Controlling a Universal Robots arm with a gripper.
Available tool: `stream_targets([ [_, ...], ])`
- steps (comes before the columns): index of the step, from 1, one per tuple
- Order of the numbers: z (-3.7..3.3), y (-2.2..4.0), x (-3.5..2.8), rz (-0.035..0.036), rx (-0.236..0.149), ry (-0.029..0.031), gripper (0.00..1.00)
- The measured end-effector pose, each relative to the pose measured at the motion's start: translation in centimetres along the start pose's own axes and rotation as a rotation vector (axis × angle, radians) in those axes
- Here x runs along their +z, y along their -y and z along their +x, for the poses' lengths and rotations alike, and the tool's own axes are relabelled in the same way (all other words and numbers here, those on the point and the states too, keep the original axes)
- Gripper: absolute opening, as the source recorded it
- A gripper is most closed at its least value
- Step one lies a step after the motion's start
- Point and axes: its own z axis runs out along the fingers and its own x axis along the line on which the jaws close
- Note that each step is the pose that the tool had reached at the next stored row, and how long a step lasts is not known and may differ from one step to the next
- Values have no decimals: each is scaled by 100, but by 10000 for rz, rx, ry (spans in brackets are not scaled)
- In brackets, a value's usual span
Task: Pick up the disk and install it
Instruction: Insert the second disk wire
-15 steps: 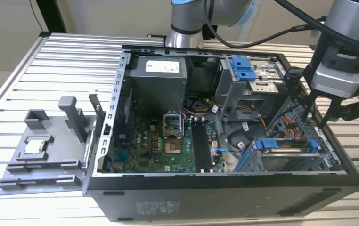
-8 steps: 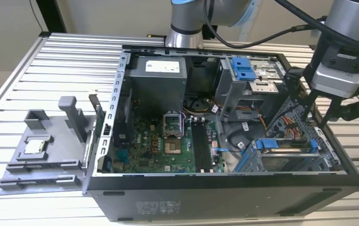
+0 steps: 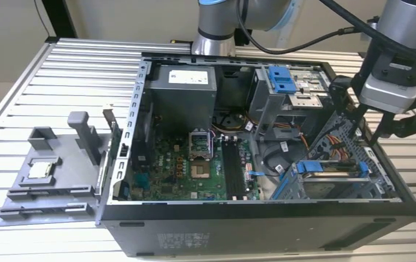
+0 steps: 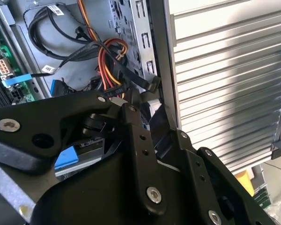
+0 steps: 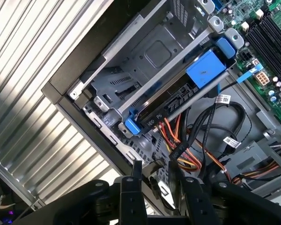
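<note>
Going by the exterior view from its left: one grey fixture tray (image 3: 44, 188) lies on the slatted desk (image 3: 26, 82) and carries one small square processor chip (image 3: 39, 169), which is not my concern. Beside it is one open computer case (image 3: 266, 218), with one motherboard (image 3: 193, 164) on its floor. Further right I count two drive cages with blue latches, one upper cage (image 3: 288, 82) and one lower cage (image 3: 336, 183).

The one disk (image 3: 333, 174) lies in that lower cage, near the case's front corner. In the first wrist view its dark edge (image 5: 171, 105) runs between a blue handle (image 5: 205, 70) and a blue rail end (image 5: 131, 125). To me it looks seated or very nearly so.

At the far right my one gripper (image 5: 154, 171) hangs over the case wall, just beside the cage. Its fingers (image 5: 136, 180) are spread and I see nothing pinched between them.

I judge this step to be about seating. To do it well I would keep the fingers clear of the orange and black cable bundle (image 5: 187, 154) that runs close under the disk. Any push should go squarely along the rails, never at a slant, so the carrier does not jam.
</note>
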Motion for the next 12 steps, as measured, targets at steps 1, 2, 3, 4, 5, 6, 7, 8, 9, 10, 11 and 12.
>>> stream_targets([
  [1, -1, 5, 1, 41, 0, -16, 100],
  [2, -2, 10, 2, 80, 1, -33, 100],
  [3, -4, 14, 4, 110, 3, -49, 100],
  [4, -8, 19, 6, 125, 3, -62, 100],
  [5, -14, 25, 10, 135, 2, -71, 100],
  [6, -22, 31, 15, 139, 0, -76, 100],
  [7, -29, 36, 22, 142, -2, -79, 100],
  [8, -35, 41, 29, 143, -4, -81, 100],
  [9, -40, 44, 33, 150, -5, -85, 100],
  [10, -42, 46, 35, 157, -6, -88, 100],
  [11, -41, 46, 36, 160, -7, -92, 100],
  [12, -41, 46, 36, 161, -7, -92, 100],
])
